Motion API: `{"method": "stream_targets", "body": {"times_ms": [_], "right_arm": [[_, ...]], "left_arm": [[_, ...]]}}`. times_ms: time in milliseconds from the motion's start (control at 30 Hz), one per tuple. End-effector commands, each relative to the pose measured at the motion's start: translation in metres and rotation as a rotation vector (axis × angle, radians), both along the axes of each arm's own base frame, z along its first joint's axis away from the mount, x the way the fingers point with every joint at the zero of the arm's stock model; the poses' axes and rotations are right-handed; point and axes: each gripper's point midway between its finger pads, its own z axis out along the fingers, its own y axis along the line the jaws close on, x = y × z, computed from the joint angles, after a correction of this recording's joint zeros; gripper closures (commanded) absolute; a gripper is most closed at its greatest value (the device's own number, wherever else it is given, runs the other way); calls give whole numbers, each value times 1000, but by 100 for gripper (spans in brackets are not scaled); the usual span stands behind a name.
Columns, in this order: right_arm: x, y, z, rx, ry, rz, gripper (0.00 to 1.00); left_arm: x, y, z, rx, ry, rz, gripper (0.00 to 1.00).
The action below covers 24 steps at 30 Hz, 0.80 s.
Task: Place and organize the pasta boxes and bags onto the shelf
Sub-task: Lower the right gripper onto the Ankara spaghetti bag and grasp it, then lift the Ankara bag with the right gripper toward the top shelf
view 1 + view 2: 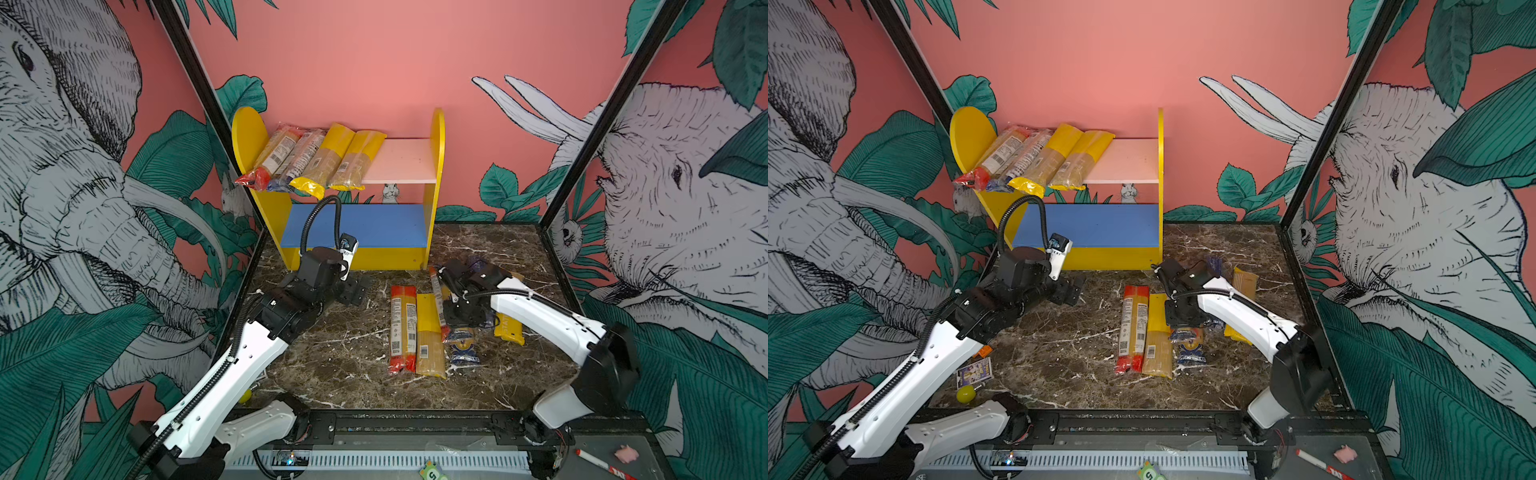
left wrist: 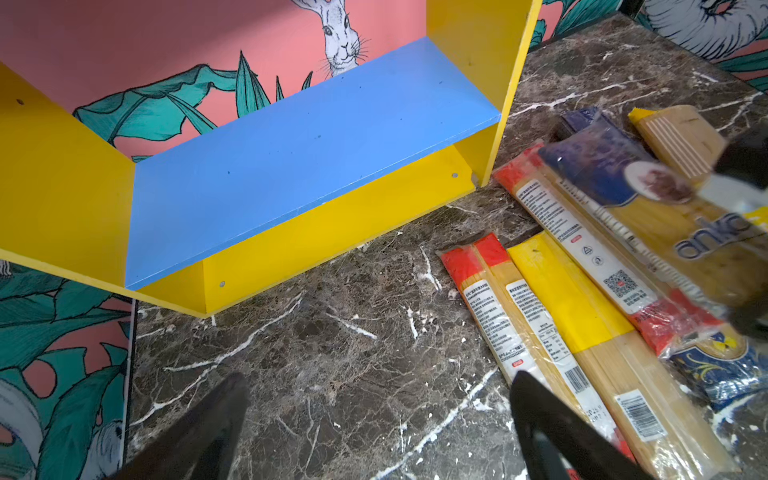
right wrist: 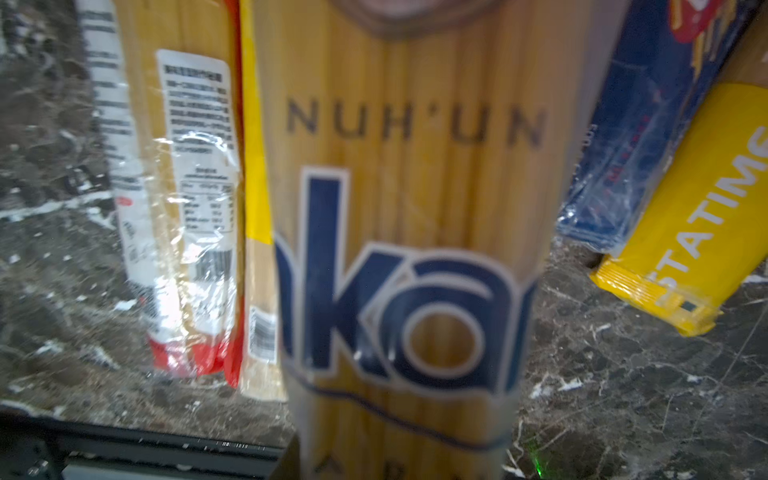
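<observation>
The blue-ended pack [image 3: 407, 232] is in the heap on the surface [image 1: 332, 365], out in front of the shelf's right end. The right gripper [image 1: 459, 311] has its fingers [image 2: 744, 160] clenched across the pack's middle, one on each side of it. I cannot tell whether it is lifted. Toward the left, a slim red pack [image 1: 436, 297] touches it, then come a yellow pack [image 1: 428, 332] and a red pair [image 1: 402, 328] lying side by side. On its other side a blue box [image 3: 648, 137] and a yellow bag [image 1: 509, 330] sit partly under the right arm. The shelf [image 1: 437, 158] stands at the back against the wall. Four packs [image 1: 316, 162] lie side by side on the left part of its pink board [image 1: 403, 160], their near ends overhanging the front. The left gripper [image 1: 353, 291] hovers well above the surface before the shelf, its fingers [image 2: 199, 428] released wide and holding nothing.
</observation>
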Motion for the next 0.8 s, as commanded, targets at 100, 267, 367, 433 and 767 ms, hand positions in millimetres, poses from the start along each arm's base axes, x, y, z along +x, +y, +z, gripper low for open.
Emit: {"method": "stream_targets", "body": {"times_ms": [100,267,367,433,767], "right_arm": [[-10,-12,64,80,-129,37,100],[-15,-18,114,124,-226,79,100],[-16,-16,140,165,-271,107,100],[-16,-14,155,190,-299,124,100],[-19,2,232,346,-465,241,100]], "left_arm": [[1,8,-6,-15,11,63,1],[6,6,3,-51,-11,77,1],[11,4,9,-55,-20,86,1],[16,3,12,-53,-25,97,1],[30,-7,22,-65,-48,93,1]]}}
